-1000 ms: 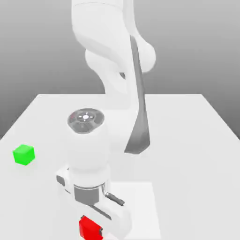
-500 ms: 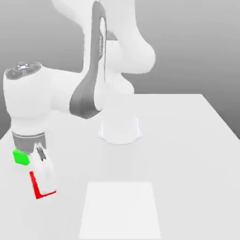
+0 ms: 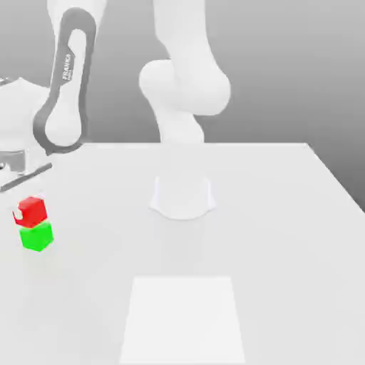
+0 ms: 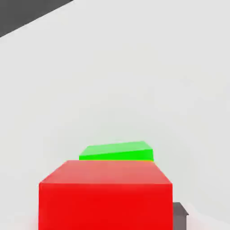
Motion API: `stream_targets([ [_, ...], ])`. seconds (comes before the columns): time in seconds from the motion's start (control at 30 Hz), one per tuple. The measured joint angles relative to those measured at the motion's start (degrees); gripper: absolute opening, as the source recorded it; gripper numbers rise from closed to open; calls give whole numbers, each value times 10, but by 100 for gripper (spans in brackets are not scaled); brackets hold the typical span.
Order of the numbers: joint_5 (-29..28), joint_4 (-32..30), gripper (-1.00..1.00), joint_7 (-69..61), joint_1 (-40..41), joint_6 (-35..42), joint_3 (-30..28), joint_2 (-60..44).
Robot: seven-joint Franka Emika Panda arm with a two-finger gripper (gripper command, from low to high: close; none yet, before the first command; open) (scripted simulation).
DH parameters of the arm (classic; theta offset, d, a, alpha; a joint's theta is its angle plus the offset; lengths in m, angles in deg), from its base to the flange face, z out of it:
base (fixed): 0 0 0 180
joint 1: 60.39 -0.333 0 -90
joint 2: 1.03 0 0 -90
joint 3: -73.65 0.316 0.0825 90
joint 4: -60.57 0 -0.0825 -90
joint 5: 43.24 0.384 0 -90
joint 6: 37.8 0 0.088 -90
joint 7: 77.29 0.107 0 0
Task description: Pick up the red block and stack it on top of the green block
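The red block (image 3: 33,209) is held just above the green block (image 3: 36,236) near the exterior view's left edge of the white table (image 3: 271,214). My gripper (image 3: 26,212) reaches in from that left edge and stands around the red block at its height. In the hand view the red block (image 4: 105,195) is close up, and a strip of the green block's (image 4: 117,152) top face shows just beyond it.
The arm's white base (image 3: 182,197) stands at the middle back of the table, and its links (image 3: 68,85) arch over to the left. A paler square patch (image 3: 182,317) marks the table's front centre. The table edge runs close beside the blocks.
The arm swung from the table's front to the exterior view's left, carrying the red block. The red block, earlier low beside the green one, is now held just above it.
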Motion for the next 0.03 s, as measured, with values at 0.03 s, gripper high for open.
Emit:
stream_targets([
  [0.03, 0, 0, 100, 0, 0, 0, 0, 0],
])
